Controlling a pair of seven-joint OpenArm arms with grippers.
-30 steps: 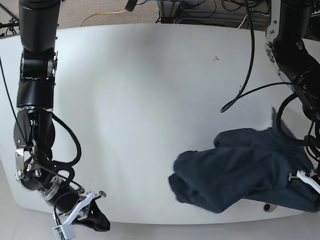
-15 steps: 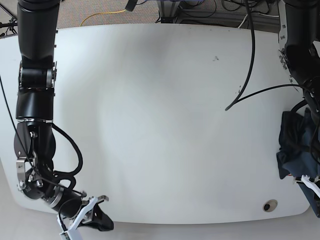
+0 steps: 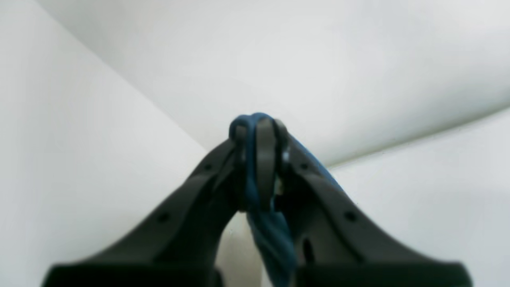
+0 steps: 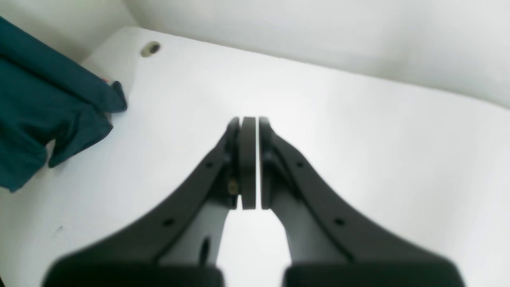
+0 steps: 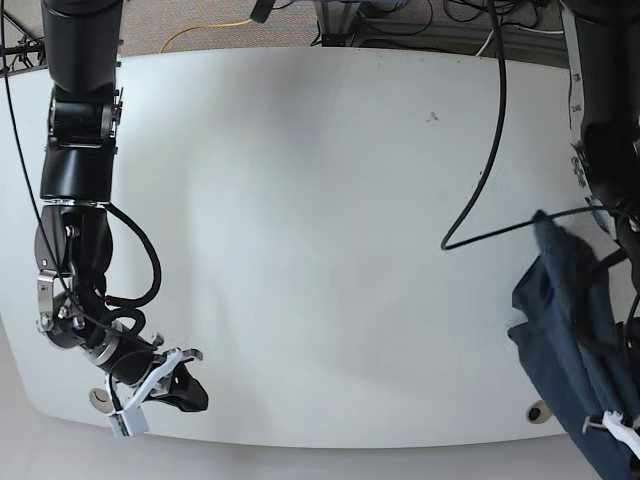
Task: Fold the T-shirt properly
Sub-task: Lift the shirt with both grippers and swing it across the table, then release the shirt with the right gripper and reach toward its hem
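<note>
Folding has not begun. The one T-shirt hangs bunched at the right edge of the white surface in the base view, mostly lifted rather than spread flat. The left hand is clamped on a fold of its blue cloth. The right hand, pads pressed together on nothing, sits low at the near corner on the opposite side, well apart from the shirt. Laying it flat, then every fold, remains. Count: one shirt, two arms, one loose black cable.

White table, T-shirt at its edge
</note>
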